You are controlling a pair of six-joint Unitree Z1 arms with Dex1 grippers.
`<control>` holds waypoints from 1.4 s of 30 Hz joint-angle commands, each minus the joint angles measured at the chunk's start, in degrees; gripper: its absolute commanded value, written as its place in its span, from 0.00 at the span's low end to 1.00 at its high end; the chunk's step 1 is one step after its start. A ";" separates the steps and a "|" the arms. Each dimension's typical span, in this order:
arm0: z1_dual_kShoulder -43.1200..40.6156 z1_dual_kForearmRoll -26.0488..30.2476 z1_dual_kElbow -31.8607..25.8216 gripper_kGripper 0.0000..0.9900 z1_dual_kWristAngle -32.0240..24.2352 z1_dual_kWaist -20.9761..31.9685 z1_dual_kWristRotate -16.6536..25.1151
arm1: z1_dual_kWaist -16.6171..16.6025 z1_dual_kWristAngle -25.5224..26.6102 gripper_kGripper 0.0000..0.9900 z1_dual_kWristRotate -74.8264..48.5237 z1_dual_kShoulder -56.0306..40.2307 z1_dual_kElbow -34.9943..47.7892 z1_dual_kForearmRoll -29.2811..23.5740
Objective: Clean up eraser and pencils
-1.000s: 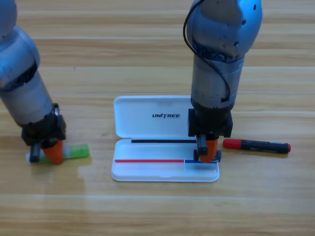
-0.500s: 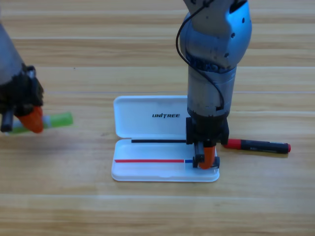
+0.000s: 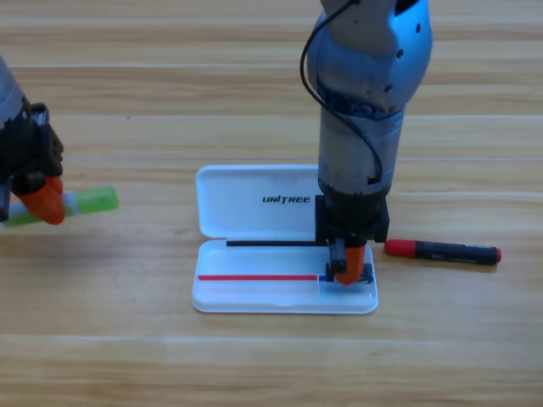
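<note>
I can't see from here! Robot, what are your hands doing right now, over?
Left gripper at left edge, shut on green pencil. Right gripper down in white case, right end; eraser hidden. Red-and-black pencil on table beside case. Nothing blocking.

"UNITREE" in black on inside of white case lid.

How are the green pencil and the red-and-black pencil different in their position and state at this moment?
The green pencil is held by the left gripper at the left edge of the picture; the red-and-black pencil lies free on the table, right of the white case. The green one looks shorter and partly hidden; the red-and-black one shows whole. Both are outside the case.
</note>
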 commanded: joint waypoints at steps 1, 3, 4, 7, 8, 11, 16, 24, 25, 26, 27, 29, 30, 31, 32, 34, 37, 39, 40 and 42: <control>-0.57 0.42 0.53 0.00 0.67 0.82 -0.57 | 1.71 -1.32 0.06 -0.26 4.69 -0.16 -0.25; -0.48 0.51 0.53 0.00 0.67 0.82 -0.57 | 1.71 -1.41 0.18 -0.26 4.69 -0.16 -0.25; -0.48 0.51 0.53 0.00 0.67 0.82 -0.66 | 1.71 -1.41 0.21 -0.26 4.61 -0.16 -0.25; -0.39 0.51 0.53 0.00 0.67 0.82 -0.66 | 1.71 -1.41 0.35 -0.26 4.43 -0.08 -0.25; -0.31 0.51 0.53 0.00 0.67 0.82 -0.66 | 1.71 -1.41 0.43 -0.26 4.34 -0.08 -0.16; -0.13 0.51 0.53 0.00 0.67 0.82 -0.66 | 1.71 -1.41 0.54 -0.26 4.08 0.10 -0.25; -0.22 0.51 0.53 0.00 0.67 0.46 -1.10 | 2.14 -1.32 0.64 -0.26 -0.84 3.09 -0.07; -0.66 2.18 -2.81 0.00 0.23 -5.16 -1.80 | 2.23 -1.93 0.79 -0.34 -19.65 17.33 0.46; -0.31 2.44 -3.60 0.00 -0.03 -6.39 -1.89 | 1.97 -2.46 0.79 -0.78 -21.58 19.08 0.28; 0.31 2.70 -4.57 0.00 -0.38 -7.88 -1.89 | 1.27 -2.46 0.79 -1.57 -23.08 20.58 0.11; 0.92 2.70 -5.27 0.00 -0.47 -9.38 -2.16 | 0.30 -2.64 0.81 -2.19 -23.87 21.99 -0.25; 2.95 2.88 -7.38 0.00 -0.47 -12.10 -3.03 | -2.16 -3.52 0.83 -3.24 -24.22 24.36 -2.00; 4.00 2.97 -8.26 0.00 -0.47 -13.42 -3.56 | -3.57 -3.60 0.83 -4.30 -23.96 25.68 -3.41; 5.14 2.88 -9.22 0.00 -0.47 -14.56 -4.18 | -5.06 -3.87 0.83 -5.18 -23.34 26.73 -5.08; 6.37 2.97 -10.19 0.00 -0.73 -15.71 -4.70 | -6.47 -4.39 0.83 -6.23 -22.46 27.70 -6.93; 8.57 2.97 -11.86 0.00 -1.09 -17.55 -5.49 | -9.11 -4.66 0.83 -8.52 -20.09 28.66 -10.09; 11.91 2.79 -13.97 0.00 -1.17 -20.19 -6.55 | -12.18 -4.66 0.83 -11.86 -15.61 28.58 -13.52; 14.37 2.53 -15.02 0.00 -1.17 -21.60 -7.25 | -13.59 -4.66 0.83 -13.61 -12.88 28.49 -15.63; 15.43 2.18 -15.38 0.00 -1.17 -22.12 -7.52 | -14.12 -4.66 0.84 -14.23 -11.57 28.49 -16.77; 17.18 1.74 -15.99 0.00 -1.26 -23.09 -8.04 | -14.82 -4.66 0.86 -15.64 -9.46 28.49 -18.44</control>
